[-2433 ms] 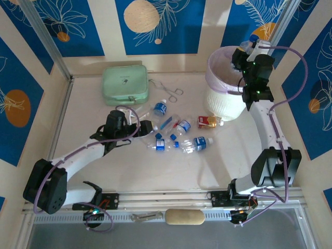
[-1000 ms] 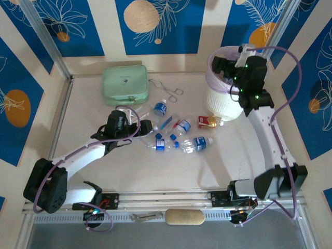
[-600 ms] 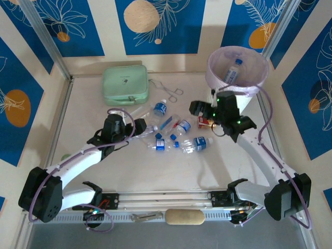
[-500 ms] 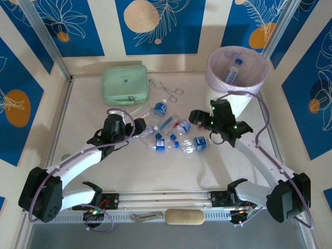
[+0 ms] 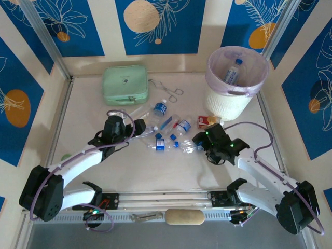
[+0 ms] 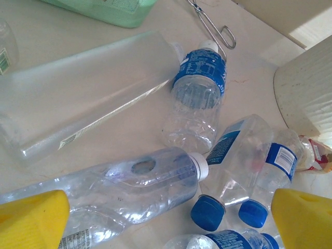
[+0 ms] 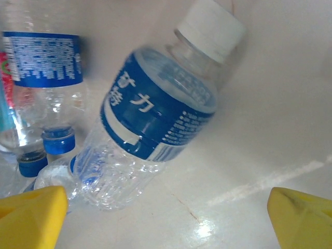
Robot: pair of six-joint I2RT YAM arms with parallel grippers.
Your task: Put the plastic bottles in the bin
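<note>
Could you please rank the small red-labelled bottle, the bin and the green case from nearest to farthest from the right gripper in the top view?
1. The red-labelled bottle, just beyond the right gripper.
2. The bin, farther back on the right.
3. The green case, far back left.

I'm working in a staged robot test cell: a pale desk boxed in by blue leaf-print wall panels on aluminium posts, arms bolted to a near-edge rail.

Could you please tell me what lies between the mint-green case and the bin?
A pair of metal forceps lies there, nearer the mint-green case than the bin, as the top view shows.
</note>
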